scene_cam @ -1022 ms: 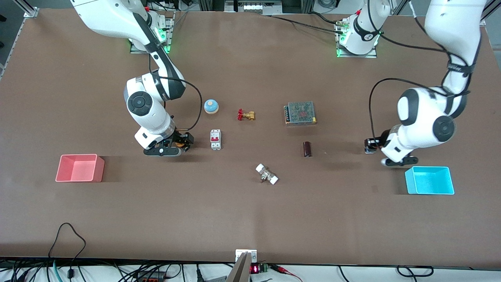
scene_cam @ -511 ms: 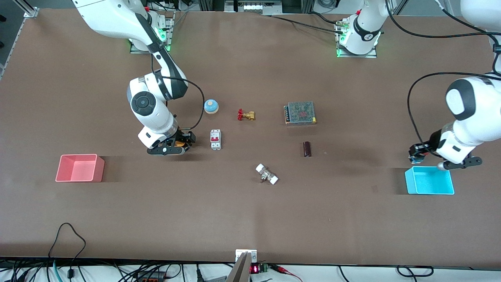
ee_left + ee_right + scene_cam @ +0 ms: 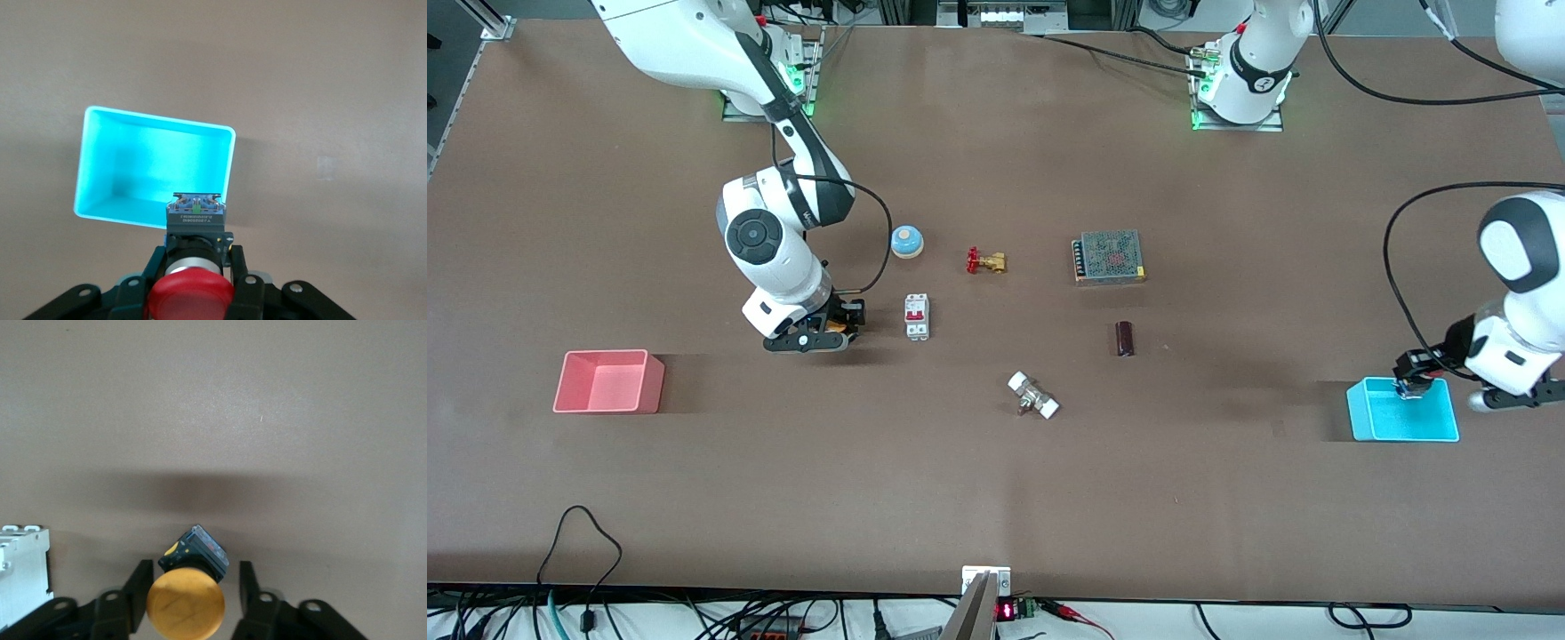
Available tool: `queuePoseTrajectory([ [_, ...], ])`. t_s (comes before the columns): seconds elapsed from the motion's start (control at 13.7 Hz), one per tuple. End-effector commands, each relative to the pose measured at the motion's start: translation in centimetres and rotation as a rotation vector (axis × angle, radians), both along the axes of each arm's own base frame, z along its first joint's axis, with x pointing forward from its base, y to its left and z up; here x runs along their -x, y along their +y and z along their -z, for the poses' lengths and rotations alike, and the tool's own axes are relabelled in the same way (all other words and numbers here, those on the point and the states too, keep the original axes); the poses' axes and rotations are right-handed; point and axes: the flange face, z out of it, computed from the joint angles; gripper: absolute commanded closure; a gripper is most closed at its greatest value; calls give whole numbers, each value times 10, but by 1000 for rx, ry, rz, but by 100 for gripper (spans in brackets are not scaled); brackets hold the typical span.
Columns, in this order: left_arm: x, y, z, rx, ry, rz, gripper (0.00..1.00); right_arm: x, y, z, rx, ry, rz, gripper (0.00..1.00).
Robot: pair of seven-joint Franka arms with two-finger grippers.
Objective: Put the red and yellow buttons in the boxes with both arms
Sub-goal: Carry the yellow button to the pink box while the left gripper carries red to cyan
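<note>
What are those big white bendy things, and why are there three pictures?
They are two robot arms. Each ends in a gripper with two black fingers. The big picture looks down from a high camera; the two small ones come from cameras on the arms' wrists. The left gripper holds a red button over the blue box. The right gripper sits low around a yellow button, fingers apart on either side. A pink box waits at that arm's end of the brown table. Other things lie there too: a bell, a white switch, a brass valve, a meshed metal box, a dark cylinder and a white-ended fitting.
</note>
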Motion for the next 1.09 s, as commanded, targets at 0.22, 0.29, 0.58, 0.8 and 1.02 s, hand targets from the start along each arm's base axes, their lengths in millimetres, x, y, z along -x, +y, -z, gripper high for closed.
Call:
queuePoseTrajectory([
  [0.22, -23, 51, 47, 34, 75, 22, 76, 0, -1, 0, -3, -4, -16, 59],
  [0.29, -25, 60, 53, 49, 72, 5, 76, 0, -1, 0, -3, -5, -16, 62],
  [0.58, -42, 60, 65, 100, 78, 23, 76, -3, -3, -5, -5, -14, -31, 69],
  [0.8, -46, 56, 65, 98, 71, 30, 76, -26, -30, -62, -1, -9, -76, 70],
  [1.02, -42, 61, 90, 110, 106, 23, 76, -55, -111, -161, 19, 17, -109, 70],
])
